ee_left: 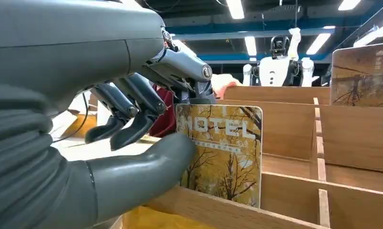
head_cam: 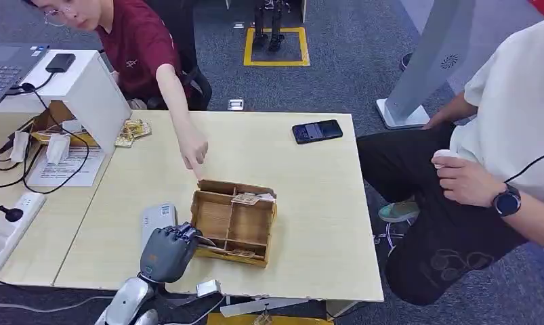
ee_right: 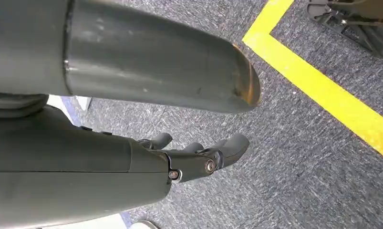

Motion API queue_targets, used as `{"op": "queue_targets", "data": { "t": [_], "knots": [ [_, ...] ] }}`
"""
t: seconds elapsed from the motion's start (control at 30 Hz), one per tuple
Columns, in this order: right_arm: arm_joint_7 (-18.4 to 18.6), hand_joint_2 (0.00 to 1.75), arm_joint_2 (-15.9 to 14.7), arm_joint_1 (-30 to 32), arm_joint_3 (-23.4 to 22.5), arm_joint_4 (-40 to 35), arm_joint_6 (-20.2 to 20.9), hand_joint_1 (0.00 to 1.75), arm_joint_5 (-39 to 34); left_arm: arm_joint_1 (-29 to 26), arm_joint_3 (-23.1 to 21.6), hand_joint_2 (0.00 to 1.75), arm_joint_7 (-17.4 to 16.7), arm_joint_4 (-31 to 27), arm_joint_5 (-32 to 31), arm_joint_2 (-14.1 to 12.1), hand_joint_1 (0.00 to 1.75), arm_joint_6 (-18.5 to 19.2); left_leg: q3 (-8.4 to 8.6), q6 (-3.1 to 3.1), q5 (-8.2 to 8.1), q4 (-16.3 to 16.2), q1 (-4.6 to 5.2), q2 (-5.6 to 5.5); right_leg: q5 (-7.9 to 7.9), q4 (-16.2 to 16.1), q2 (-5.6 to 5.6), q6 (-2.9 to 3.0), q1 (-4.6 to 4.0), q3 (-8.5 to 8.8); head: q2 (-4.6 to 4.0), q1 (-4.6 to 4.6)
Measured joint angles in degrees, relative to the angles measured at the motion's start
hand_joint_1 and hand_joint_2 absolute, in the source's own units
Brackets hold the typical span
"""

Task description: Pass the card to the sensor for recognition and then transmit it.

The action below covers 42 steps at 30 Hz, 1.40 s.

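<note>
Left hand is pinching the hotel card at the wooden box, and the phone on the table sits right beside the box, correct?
Not quite. The left hand does pinch the hotel card at the wooden box, but the head view shows the phone lying apart from it, near the table's far edge.

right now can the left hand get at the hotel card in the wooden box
Probably yes: the left hand is already at the card, thumb against its face, fingers over its top edge. The card stands at the near edge of the wooden box, nothing blocking.
</note>
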State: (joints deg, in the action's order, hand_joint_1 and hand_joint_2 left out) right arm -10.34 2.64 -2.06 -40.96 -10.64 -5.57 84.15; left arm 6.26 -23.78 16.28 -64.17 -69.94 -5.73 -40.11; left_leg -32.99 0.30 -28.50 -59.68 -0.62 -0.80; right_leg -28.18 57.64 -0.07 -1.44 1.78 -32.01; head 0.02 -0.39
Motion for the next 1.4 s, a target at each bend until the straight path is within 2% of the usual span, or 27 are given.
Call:
{"op": "queue_targets", "data": {
  "t": [0.23, 0.37, 0.47, 0.67, 0.8, 1.0, 1.4],
  "knots": [
    [0.00, 0.00, 0.00, 0.00, -0.07, 0.00, 0.02, 0.00, 0.00, 0.07, -0.07, 1.75, 0.39, 0.00, 0.79, 0.00, 1.75, 0.18, 0.01, 0.00, 0.00, 0.00, 0.00, 0.00, 0.00, 0.00, 0.00, 0.00, 0.00, 0.00, 0.00, 0.02],
    [0.00, 0.00, 0.00, 0.01, -0.09, 0.00, 0.00, 0.00, 0.00, 0.07, -0.07, 1.75, 2.34, -0.20, 3.90, -0.02, 1.75, 0.48, 0.00, 0.00, 0.00, 0.00, 0.00, 0.00, 0.00, 0.00, 0.00, 0.00, 0.00, 0.00, 0.00, 0.00],
    [0.02, 0.00, 0.00, 0.03, -0.17, 0.00, 0.00, 0.00, 0.00, -0.41, -0.11, 1.75, 3.95, -2.31, 6.75, -0.09, 1.75, 1.81, -0.02, 0.00, 0.00, 0.00, 0.00, 0.00, 0.00, 0.00, 0.00, 0.00, 0.00, 0.00, 0.00, 0.00],
    [0.02, 0.00, 0.00, 0.06, -0.24, 0.00, -0.02, 0.00, 0.00, -1.10, -0.66, 1.75, 5.12, -6.34, 9.01, -0.48, 1.75, 3.65, -0.05, 0.00, 0.00, 0.00, 0.00, -0.02, 0.00, 0.00, -0.02, 0.00, 0.00, -0.01, 0.00, 0.02],
    [0.02, 0.00, 0.00, 0.06, -0.35, 0.00, -0.09, 0.00, 0.00, -1.85, -1.07, 1.75, 6.25, -11.15, 11.61, -1.07, 1.75, 5.90, -0.04, 0.00, 0.00, 0.00, 0.00, -0.01, 0.00, 0.00, -0.02, 0.00, 0.00, -0.01, 0.00, 0.02],
    [0.02, 0.00, 0.02, 0.10, -0.85, 0.00, 0.00, 0.00, -0.15, -2.67, -1.16, 1.75, 5.84, -16.70, 12.09, -2.12, 1.75, 7.63, -0.03, 0.00, 0.00, 0.00, 0.00, -0.01, 0.00, 0.00, -0.02, 0.00, 0.00, -0.01, 0.00, 0.00],
    [0.02, 0.00, 0.00, 0.08, -1.64, 0.00, 0.17, 0.00, -0.24, -3.40, -1.16, 1.75, 6.36, -19.34, 12.59, -2.77, 1.75, 7.35, -0.04, 0.00, 0.00, 0.00, 0.00, -0.01, 0.00, 0.00, -0.02, 0.00, 0.00, -0.01, 0.00, 0.02]
  ]
}}
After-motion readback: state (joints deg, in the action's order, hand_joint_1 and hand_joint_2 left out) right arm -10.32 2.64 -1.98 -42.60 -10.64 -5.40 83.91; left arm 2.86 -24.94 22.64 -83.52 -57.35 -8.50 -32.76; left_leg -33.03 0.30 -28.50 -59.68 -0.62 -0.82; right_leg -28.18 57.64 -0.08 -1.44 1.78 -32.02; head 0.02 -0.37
